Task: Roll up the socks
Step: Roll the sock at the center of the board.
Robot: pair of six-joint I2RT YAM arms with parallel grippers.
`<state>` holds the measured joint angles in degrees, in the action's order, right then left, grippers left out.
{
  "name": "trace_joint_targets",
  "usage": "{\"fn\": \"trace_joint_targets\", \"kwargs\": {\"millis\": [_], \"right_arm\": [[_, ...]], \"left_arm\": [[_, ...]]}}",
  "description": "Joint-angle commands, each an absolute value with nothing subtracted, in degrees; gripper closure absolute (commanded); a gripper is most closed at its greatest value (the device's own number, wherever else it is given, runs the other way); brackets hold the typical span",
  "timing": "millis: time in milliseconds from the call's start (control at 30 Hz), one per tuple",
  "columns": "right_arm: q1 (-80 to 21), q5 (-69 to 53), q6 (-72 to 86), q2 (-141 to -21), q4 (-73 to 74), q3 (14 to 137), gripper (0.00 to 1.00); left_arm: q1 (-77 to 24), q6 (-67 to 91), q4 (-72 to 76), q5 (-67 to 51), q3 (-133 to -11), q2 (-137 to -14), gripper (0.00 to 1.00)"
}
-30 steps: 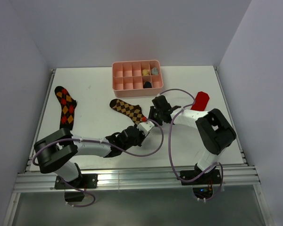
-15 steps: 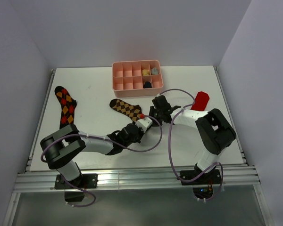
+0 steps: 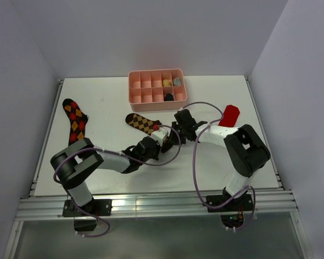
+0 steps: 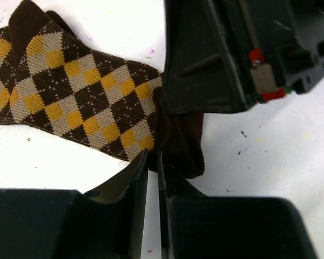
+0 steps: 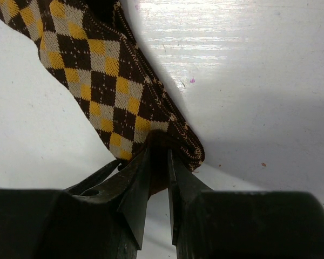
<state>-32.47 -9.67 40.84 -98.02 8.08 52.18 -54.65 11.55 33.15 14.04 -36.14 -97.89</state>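
Seen from above, socks lie on the white counter [image 3: 113,156]. The stacked pair of tan argyle socks [image 3: 142,123] is near the middle, the red-orange argyle sock [image 3: 74,122] is at the left edge, and the red sock [image 3: 228,115] is at the right, all well apart. One pink compartment tray [image 3: 135,86] sits at the far edge, with three small items [image 3: 177,81] in its right-hand cells. The two tools meet at the tan argyle socks' right end. The left tool [image 3: 162,134] reaches it from below and the right tool [image 3: 173,134] from the right, so the socks stretch away to their left.

In the left wrist view, the left tool [image 4: 153,157] has its fingers drawn almost together. The tips pinch the edge of a sock's dark cuff [image 4: 181,145]. The tan argyle socks lie flat on the counter, running up and left from the tips. The black body of the right tool [image 4: 173,102] presses onto the same cuff just above.

In the right wrist view, the right tool [image 5: 157,162] is clamped on a sock's narrow dark end, with fabric caught between its two fingers. The two stacked tan argyle socks spread up and left from the tips on the counter [image 5: 248,81].
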Motion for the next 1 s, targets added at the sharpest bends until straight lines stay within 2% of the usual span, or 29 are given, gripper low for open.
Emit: {"fn": "trace_joint_targets", "kwargs": {"millis": [0,200,367,967], "right_arm": [[-32.52,-9.32,39.82,-100.55,11.51,50.54,0.73],[-32.52,-9.14,39.81,-100.46,11.69,50.71,0.73],[-32.52,-9.23,39.81,-100.46,11.6,50.63,0.73],[-32.43,-10.37,39.64,-100.64,11.51,50.98,0.73]], "left_arm": [[-53.18,14.94,34.71,12.4,-36.84,-96.07,0.82],[-53.0,15.91,36.3,7.04,-34.37,-87.73,0.7],[-53.88,14.07,36.3,5.1,-34.8,-87.45,0.64],[-55.55,9.85,33.14,6.59,-38.93,-95.8,0.61]]}}
